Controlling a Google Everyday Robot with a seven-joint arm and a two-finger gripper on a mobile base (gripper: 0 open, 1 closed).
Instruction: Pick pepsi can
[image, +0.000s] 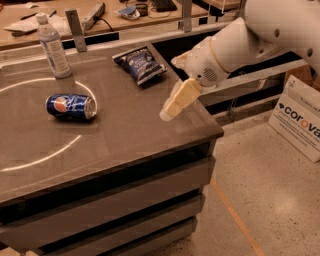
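Gripper: above the tabletop near its right edge; spread open. Arm cut off at the frame's top right.
Pepsi can: blue, round logo, silver end, lying sideways toward the left edge.

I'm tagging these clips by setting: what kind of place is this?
Probably a lab or workshop: a cluttered workbench behind, a cardboard box marked corova on a speckled floor, and a robot arm whose pincer hangs over the counter edge near the chip bag.
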